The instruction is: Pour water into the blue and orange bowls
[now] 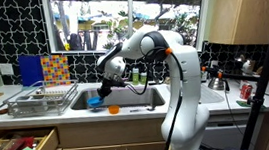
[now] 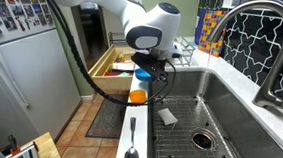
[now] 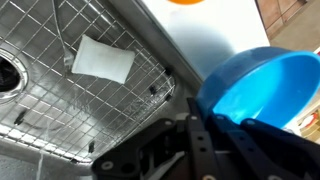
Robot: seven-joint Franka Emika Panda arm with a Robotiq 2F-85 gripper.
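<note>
- The blue bowl [image 3: 265, 85] is being gripped at its rim by the gripper [image 3: 205, 125]. As far as the wrist view shows, the jaws are being pressed together on that rim.
- The blue bowl is being held over the front edge of the sink [image 2: 238, 102], just beside the orange bowl [image 2: 137, 95].
- The orange bowl is sitting mouth-up on the counter strip [image 2: 135, 112].
- The step in hand is being judged as a setting down of the blue bowl on the counter strip beside the orange one. Whether any water is being carried in it cannot be told.
- For a clean set-down, the base is best being brought over the counter strip beside the orange bowl before the jaws are being opened. The lowering should be slow, so that nothing is being spilled on the counter strip.
- Only a thin rim is being pinched, so jerks are being advised against, since the blue bowl could be twisted out of the grip.
- The blue bowl is round, so no long axis is being shown. Its mouth is being turned toward the wrist camera and, it seems, tilted off level.
</note>
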